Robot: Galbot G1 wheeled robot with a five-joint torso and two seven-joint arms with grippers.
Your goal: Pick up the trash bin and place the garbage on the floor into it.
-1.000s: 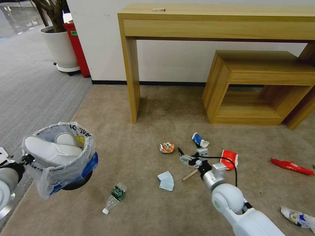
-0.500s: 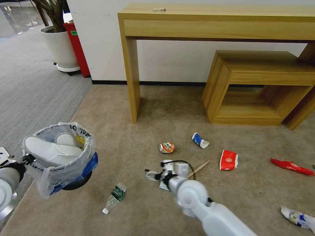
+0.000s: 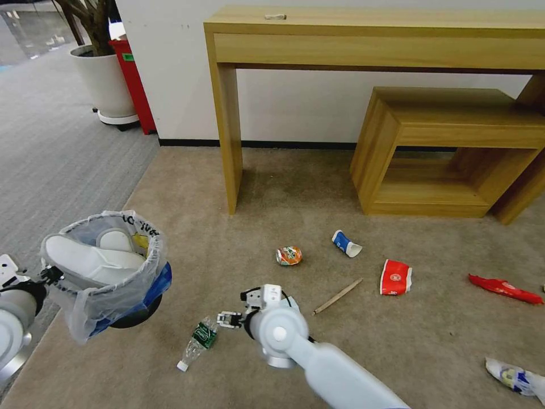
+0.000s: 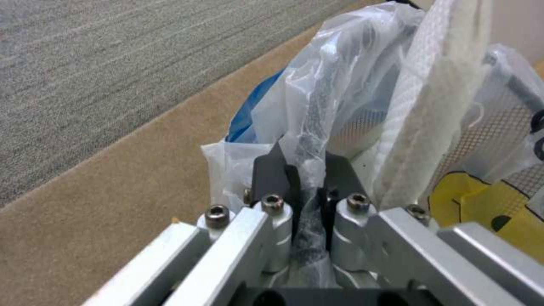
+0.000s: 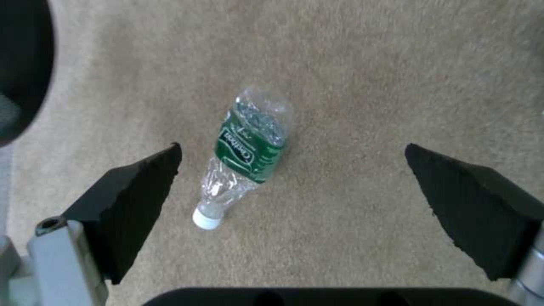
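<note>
Two white slippers [image 3: 91, 258] lie inside the trash bin [image 3: 108, 272], which the head view shows lifted off the carpet [image 3: 255, 193] at the robot's left, held at its rim by the left gripper [image 3: 50, 276]. In that view the right gripper [image 3: 227, 320] hangs low over the carpet just beside the crushed bottle [image 3: 197, 342], which lies between it and the bin. Farther out on the carpet lie a can [image 3: 288, 255], a blue-and-white paper cup [image 3: 346, 243], a red paper cup [image 3: 395, 277], a wooden stick [image 3: 337, 296], a red wrapper [image 3: 505, 288] and, at the right edge, a white wrapper [image 3: 514, 376]. In the left wrist view the jaws are closed on the bin's rim and its clear bag [image 4: 317, 106], with a slipper [image 4: 431, 106] standing against the inside wall. In the right wrist view the jaws are spread wide, one black finger [image 5: 133, 199] on each side of the bottle [image 5: 246, 151], which lies flat on the carpet with its white cap toward the camera, untouched.
</note>
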